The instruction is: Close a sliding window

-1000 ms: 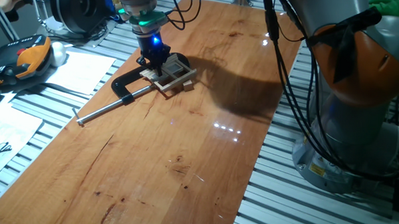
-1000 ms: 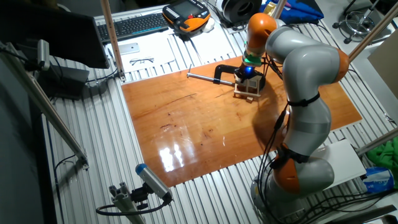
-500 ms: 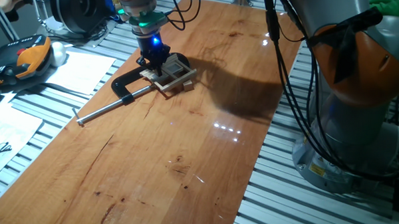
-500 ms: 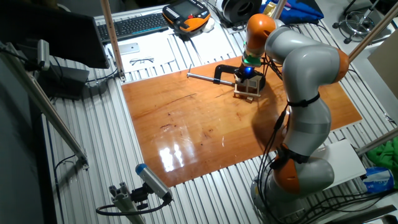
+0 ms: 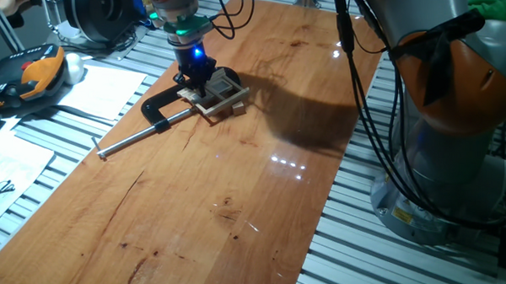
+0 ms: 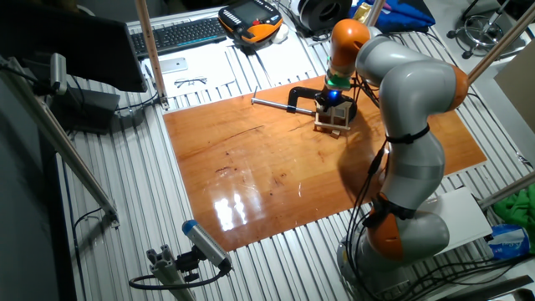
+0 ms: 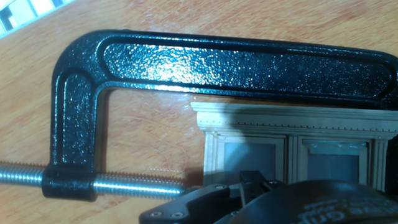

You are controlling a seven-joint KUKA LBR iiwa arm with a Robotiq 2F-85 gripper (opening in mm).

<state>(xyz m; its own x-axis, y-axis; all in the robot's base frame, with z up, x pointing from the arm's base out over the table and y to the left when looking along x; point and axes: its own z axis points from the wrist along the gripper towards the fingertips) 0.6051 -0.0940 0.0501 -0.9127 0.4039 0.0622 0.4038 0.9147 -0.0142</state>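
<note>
Hand view looks straight down on the sliding window point(image 7: 292, 149), a pale wooden frame lying flat on the wooden surface point(image 7: 149, 149), with two panes side by side under a moulded top rail. A black C-clamp point(image 7: 186, 62) wraps around it: the long back of the clamp runs just above the window's top rail, the short arm drops down on the left, and the threaded steel screw rod point(image 7: 124, 183) passes through that arm and points at the window's left edge. Part of the tool's dark body fills the bottom of this view and covers the lower part of the window, so its fingertips are hidden here.

One fixed view shows the tool point(image 5: 197, 79) standing upright over the window point(image 5: 220, 94), low enough to be at or touching the frame, with a blue light glowing on the wrist above it. The clamp point(image 5: 169, 104) lies to the left, its rod reaching out across the surface point(image 5: 238, 185). The tool's fingers are fully shut, with nothing between them.

Seen from the other fixed view, the window point(image 6: 333, 121) sits near the far edge of the surface, beside the clamp point(image 6: 299, 99).
</note>
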